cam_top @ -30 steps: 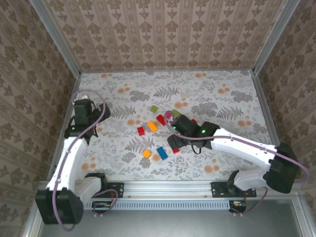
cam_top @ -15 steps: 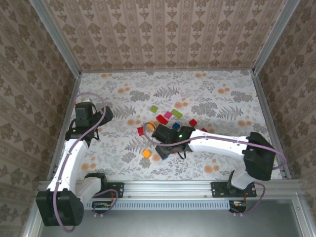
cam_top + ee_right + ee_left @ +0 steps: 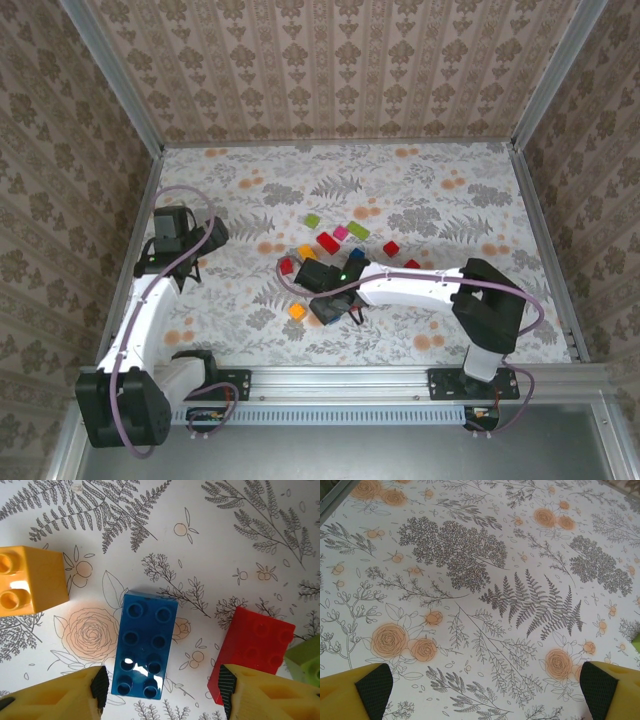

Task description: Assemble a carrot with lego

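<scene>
Right jaws spread astride the blue brick (image 3: 144,645), seemingly untouched; likely light, stiff, slick, so pinch its long flat sides squarely; left jaws spread wide

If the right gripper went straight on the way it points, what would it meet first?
Probably the blue brick, lying between the right gripper's open jaws. The red brick sits close beside one fingertip and might be clipped; depth is unclear.

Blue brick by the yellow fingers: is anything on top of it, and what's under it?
Nothing sits on the blue brick: its eight studs are bare. It lies flat on the flowery table cover. The pattern right beneath it is hidden.
</scene>
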`<state>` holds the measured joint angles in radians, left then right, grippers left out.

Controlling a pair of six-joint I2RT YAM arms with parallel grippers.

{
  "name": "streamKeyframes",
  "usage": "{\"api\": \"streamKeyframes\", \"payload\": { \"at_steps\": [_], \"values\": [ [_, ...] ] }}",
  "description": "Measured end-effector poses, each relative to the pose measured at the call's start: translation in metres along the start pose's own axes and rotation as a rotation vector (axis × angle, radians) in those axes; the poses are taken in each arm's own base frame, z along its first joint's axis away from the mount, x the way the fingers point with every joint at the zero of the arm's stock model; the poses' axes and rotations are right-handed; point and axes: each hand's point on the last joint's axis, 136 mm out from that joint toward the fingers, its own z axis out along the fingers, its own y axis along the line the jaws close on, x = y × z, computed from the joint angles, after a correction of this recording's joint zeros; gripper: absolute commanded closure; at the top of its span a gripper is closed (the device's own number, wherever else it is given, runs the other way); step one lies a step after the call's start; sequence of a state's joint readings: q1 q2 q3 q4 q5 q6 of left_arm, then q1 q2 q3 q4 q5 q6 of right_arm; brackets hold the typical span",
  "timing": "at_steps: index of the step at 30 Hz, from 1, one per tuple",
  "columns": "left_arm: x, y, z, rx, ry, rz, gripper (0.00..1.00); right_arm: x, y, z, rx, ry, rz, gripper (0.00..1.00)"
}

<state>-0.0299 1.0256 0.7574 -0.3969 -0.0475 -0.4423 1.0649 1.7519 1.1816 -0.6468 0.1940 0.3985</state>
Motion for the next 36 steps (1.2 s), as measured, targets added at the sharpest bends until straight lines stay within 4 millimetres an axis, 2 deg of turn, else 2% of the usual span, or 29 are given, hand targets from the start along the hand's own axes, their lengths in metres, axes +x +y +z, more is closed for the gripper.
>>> {"api": "streamKeyframes", "payload": {
  "at_steps": [9,36],
  "values": [
    [0.002,0.000,0.001,0.004,0.009,0.001,0.00,0.003,0.008,0.016,-0.022,0.028,0.008,0.43],
    [0.004,-0.002,0.003,0.015,0.017,0.001,0.00,0.002,0.014,0.026,-0.039,0.034,0.042,0.54]
  ]
}}
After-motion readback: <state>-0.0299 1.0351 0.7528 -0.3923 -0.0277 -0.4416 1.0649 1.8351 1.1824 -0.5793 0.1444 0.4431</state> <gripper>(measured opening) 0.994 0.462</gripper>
